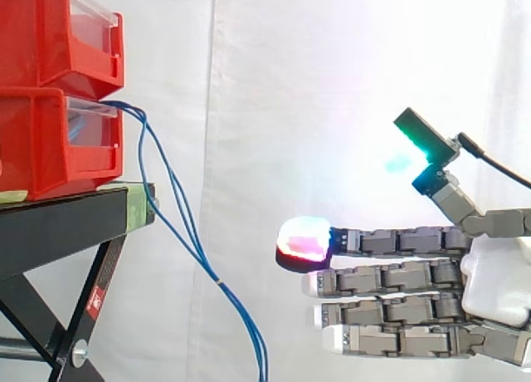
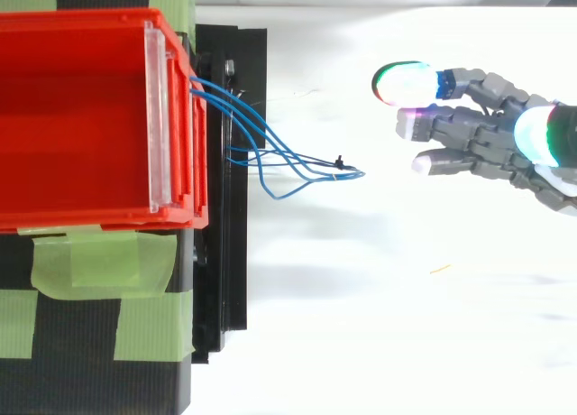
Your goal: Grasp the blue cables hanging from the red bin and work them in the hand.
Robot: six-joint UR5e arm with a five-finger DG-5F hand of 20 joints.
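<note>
Blue cables [image 1: 218,280], thin and slack, spilling from the front of the lower red bin [image 1: 41,141] at the left, drooping past the edge of the black stand [image 1: 58,220], then running down and to the right, out past the bottom of the side view. Fanned apart near the bin when seen from above, gathered to a point at a small dark tie [image 2: 340,164]. Probably very light, limp and a little springy, with a smooth jacket. Likely to slip between pads and to swing away at a nudge rather than resist. Fixed at the bin end, so not for hard tugging. Best taken at or just beside the tie, where bunched into one bundle, well clear of the bin lip and the stand.

Hand [image 1: 498,274] at the right, flat and wide open, fingers straight and pointing left at the strands, thumb raised above them, nothing held. Glowing fingertips [image 1: 305,239] near the bundle but apart from it.

Open air in between, with only the white curtain [image 1: 274,83] behind, so ample room for a reach to the left. Tighter further left, with the stand edge and the bin front just beside the upper run of the strands.
</note>
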